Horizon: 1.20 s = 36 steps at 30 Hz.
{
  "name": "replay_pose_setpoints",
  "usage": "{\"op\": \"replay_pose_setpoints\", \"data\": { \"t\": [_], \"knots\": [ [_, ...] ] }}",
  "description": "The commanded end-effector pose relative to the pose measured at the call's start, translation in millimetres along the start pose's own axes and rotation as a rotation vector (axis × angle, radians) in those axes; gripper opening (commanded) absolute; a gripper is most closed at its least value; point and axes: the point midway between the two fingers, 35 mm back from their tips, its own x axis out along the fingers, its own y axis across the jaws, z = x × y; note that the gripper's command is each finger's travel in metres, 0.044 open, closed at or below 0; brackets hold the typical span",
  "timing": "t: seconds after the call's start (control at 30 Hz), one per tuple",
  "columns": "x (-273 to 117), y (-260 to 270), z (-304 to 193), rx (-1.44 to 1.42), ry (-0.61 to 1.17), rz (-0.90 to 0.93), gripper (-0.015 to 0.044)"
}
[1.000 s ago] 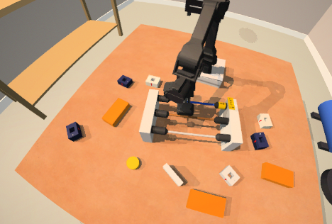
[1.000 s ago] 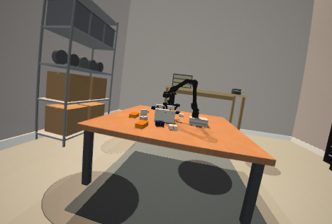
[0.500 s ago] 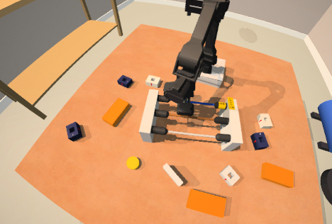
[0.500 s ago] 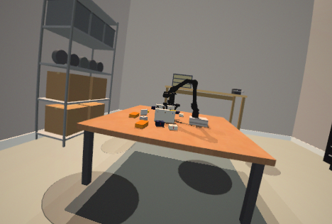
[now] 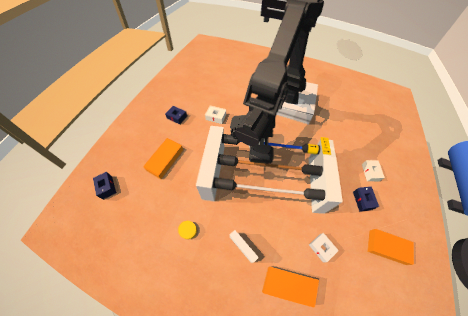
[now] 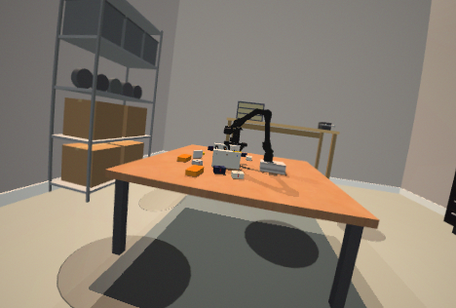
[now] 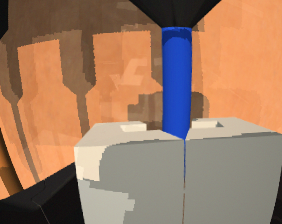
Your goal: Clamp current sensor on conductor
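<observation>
In the wrist view a white split-core sensor (image 7: 181, 189) sits round the blue conductor (image 7: 176, 76) (image 5: 287, 147), its two halves meeting at a thin seam. My gripper (image 5: 260, 152) (image 6: 235, 141) is shut on the sensor, a dark finger on each side. In the top view the blue conductor is the back one in the white rack (image 5: 210, 164), and its right end reaches the yellow LOAD marker (image 5: 326, 146). The arm hides the sensor there. I cannot see the sensor's arrow.
Two more conductors, one brown (image 5: 280, 166) and one white (image 5: 270, 190), lie in front in the rack. Around it lie dark blue sensors (image 5: 104, 185) (image 5: 366, 198), white sensors (image 5: 323, 247) (image 5: 215, 113), orange blocks (image 5: 163, 157) (image 5: 291, 285), a yellow disc (image 5: 187, 229) and a white bar (image 5: 244, 246).
</observation>
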Motion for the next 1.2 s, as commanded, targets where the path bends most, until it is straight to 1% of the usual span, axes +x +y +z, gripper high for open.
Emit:
{"op": "replay_pose_setpoints", "data": {
  "t": [0.0,0.43,0.47,1.17],
  "knots": [
    [-5.0,1.1,9.7,0.018,-0.033,0.010,0.0000],
    [-5.0,1.1,9.7,0.018,-0.033,0.010,0.0000],
    [0.0,0.0,0.0,0.000,0.000,0.000,0.0000],
    [0.0,0.0,0.0,0.000,0.000,0.000,0.0000]
  ]
}}
